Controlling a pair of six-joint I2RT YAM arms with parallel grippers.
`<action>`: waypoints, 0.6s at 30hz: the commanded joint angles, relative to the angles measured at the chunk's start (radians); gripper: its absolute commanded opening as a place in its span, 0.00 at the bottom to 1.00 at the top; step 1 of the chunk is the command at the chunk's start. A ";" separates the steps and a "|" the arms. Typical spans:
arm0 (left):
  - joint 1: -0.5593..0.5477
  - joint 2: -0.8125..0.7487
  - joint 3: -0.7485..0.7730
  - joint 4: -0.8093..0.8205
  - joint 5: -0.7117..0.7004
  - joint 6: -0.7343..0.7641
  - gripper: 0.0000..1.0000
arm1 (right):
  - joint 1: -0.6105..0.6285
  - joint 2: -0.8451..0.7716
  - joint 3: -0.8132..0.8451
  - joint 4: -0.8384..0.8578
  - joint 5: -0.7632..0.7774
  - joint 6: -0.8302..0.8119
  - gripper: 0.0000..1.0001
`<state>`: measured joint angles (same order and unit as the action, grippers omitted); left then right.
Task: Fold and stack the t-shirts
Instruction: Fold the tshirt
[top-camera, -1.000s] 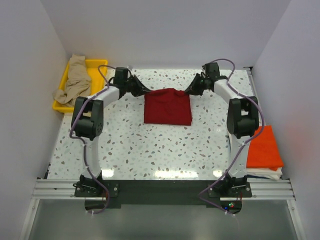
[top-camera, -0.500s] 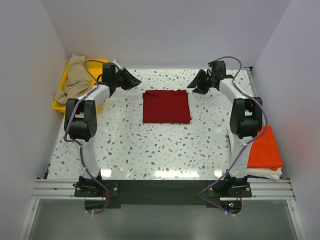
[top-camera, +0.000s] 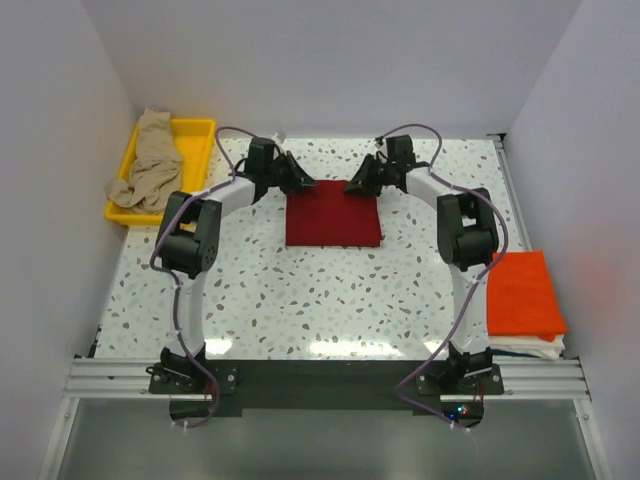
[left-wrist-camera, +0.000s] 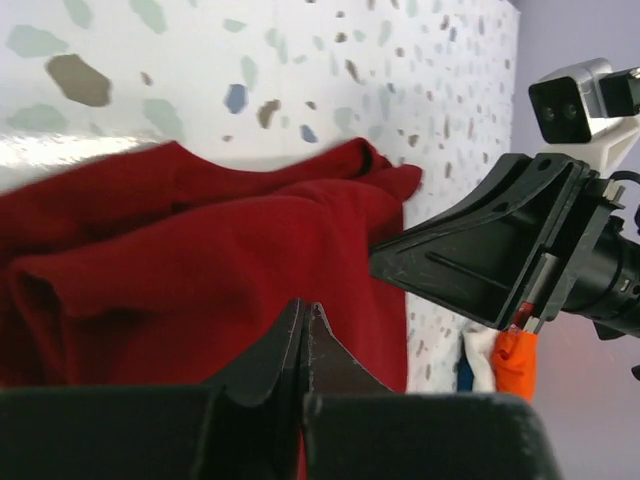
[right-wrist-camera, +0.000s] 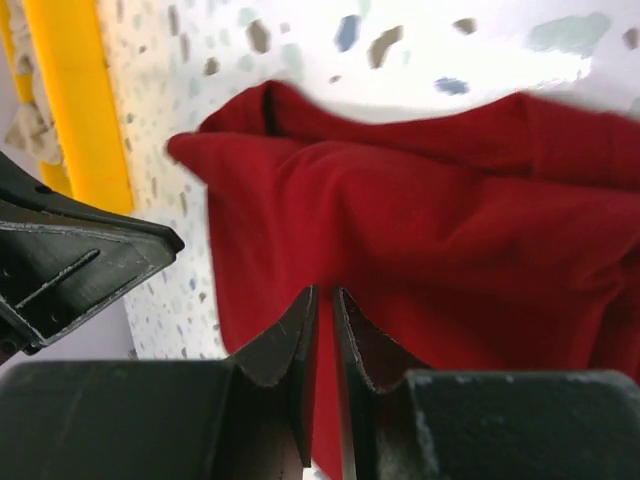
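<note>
The red shirt (top-camera: 333, 213) lies folded in the upper middle of the overhead view. The left claw (left-wrist-camera: 303, 312) is closed tight over its top left corner. The right claw (right-wrist-camera: 324, 295), at the top right corner, looks all but closed, seemingly pinching nothing.

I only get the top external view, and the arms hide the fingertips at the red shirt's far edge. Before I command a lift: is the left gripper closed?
Observer: Yes. In the left wrist view the left gripper is fully closed, with its tips at the dark red t-shirt. Whether any cloth is pinched is hidden.
Operator: And the right one?
Observer: The right gripper shows a thin slit at its tips, over the same shirt's edge. I can't tell whether it grips.
Operator: Does that edge lie flat?
Observer: No. Both wrist views show it rumpled into raised folds.
</note>
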<state>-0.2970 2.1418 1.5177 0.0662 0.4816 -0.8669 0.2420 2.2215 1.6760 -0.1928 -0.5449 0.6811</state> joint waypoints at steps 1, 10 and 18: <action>0.028 0.107 0.084 0.031 -0.008 0.039 0.00 | -0.024 0.111 0.129 0.053 -0.039 0.024 0.14; 0.136 0.247 0.141 0.064 0.018 0.009 0.00 | -0.121 0.242 0.248 0.055 -0.076 0.123 0.14; 0.163 0.184 0.114 0.087 0.055 0.003 0.01 | -0.176 0.219 0.189 0.110 -0.130 0.200 0.20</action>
<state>-0.1490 2.3768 1.6379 0.1158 0.5236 -0.8719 0.0769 2.4660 1.8801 -0.1188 -0.6468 0.8528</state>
